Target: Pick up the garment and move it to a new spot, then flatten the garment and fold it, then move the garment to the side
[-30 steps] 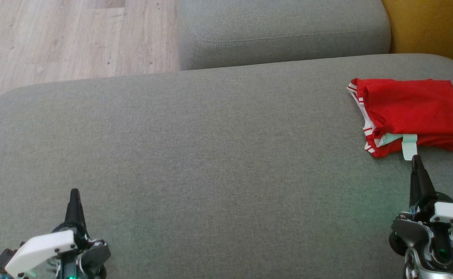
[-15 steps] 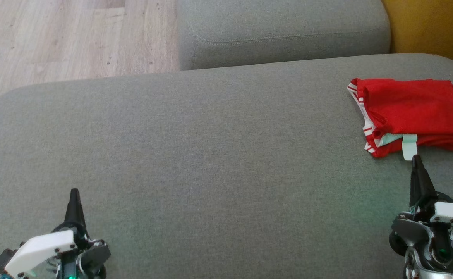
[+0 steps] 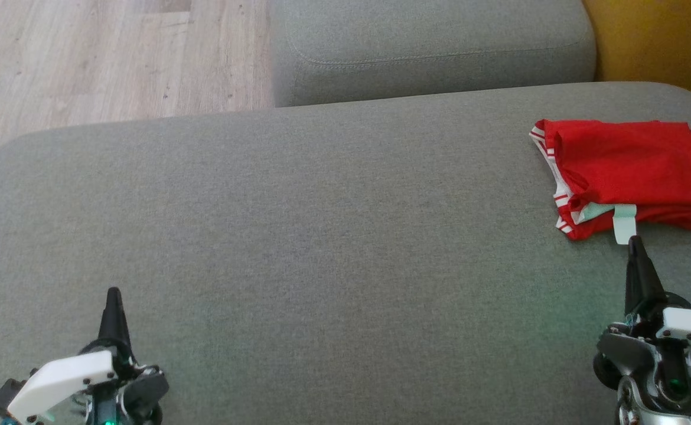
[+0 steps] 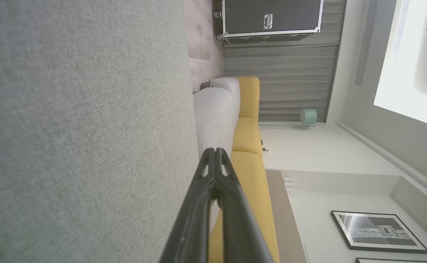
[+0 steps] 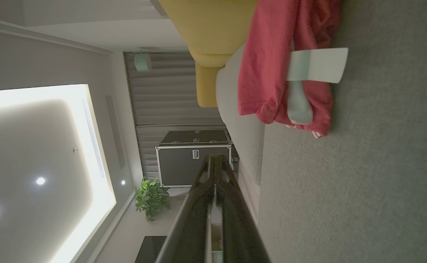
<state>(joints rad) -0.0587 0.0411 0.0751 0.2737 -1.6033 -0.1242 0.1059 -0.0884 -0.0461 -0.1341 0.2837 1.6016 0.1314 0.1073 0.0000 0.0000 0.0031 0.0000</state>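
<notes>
A folded red garment (image 3: 629, 168) with white-striped trim and a pale label (image 3: 624, 223) lies at the right end of the grey sofa seat (image 3: 322, 236); the right wrist view shows the same garment (image 5: 272, 65) lying on the cushion. My right gripper (image 3: 635, 243) is shut, empty, its tip just short of the label and apart from the cloth. My left gripper (image 3: 113, 293) rests shut and empty above the seat at the lower left, far from the garment. Both pairs of fingers, left (image 4: 215, 151) and right (image 5: 215, 157), are pressed together.
A second grey cushion (image 3: 428, 47) lies behind the seat, wooden floor (image 3: 85, 59) at the upper left and a yellow sofa (image 3: 658, 41) at the upper right. A black flight case (image 5: 193, 157) and a potted plant (image 5: 151, 199) stand farther off.
</notes>
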